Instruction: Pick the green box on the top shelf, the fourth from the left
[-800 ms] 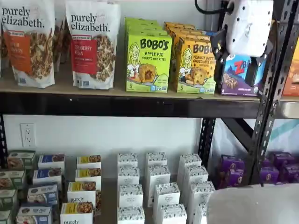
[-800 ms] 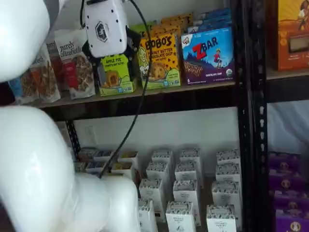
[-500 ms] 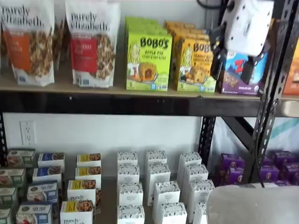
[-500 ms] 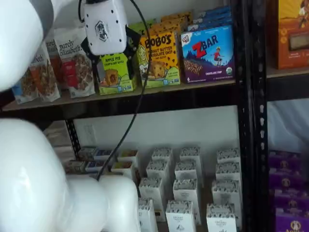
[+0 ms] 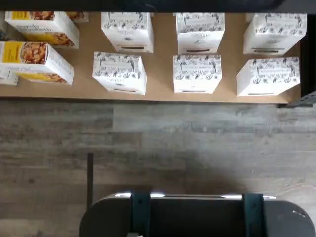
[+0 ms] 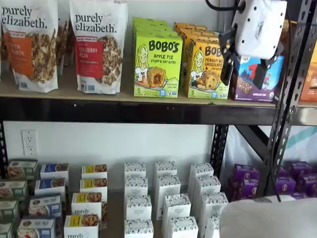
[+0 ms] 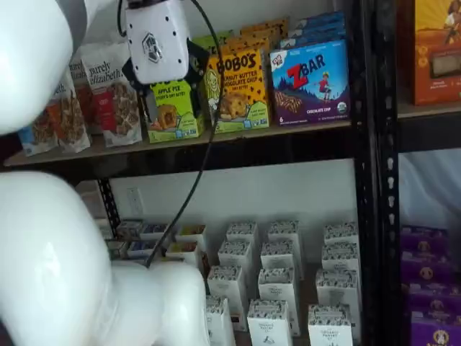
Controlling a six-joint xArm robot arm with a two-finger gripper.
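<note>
Risks first. The top shelf (image 6: 124, 101) carries the green box (image 6: 157, 65) at the front of its own file, just right of the red-labelled granola pouch (image 6: 98, 47) and touching, or nearly touching, the orange-yellow Bobo's box (image 6: 208, 69). That tight side is my main worry: a finger going in there could snag the orange box, shove it back, or close on both. The boxes filed behind the green one mean a push would slide the whole file rather than seat the grip.

The gripper (image 6: 245, 67) hangs at top-shelf height, in front of the shelf. In both shelf views two black fingers hang well apart below the white body, nothing held between them. In a shelf view (image 7: 173, 90) it overlaps the green box's upper front, so depth to the box I cannot judge. The trailing cable (image 7: 205, 144) drapes across the box fronts and might drag one.

Materials: tan board deck, thick black metal beam, perforated uprights. Green box is matte lime cardboard, upright, square-cornered, light, likely to crush if over-squeezed. Pouches soft, rounded. Wrist view shows lower cartons (image 5: 197, 73).
</note>
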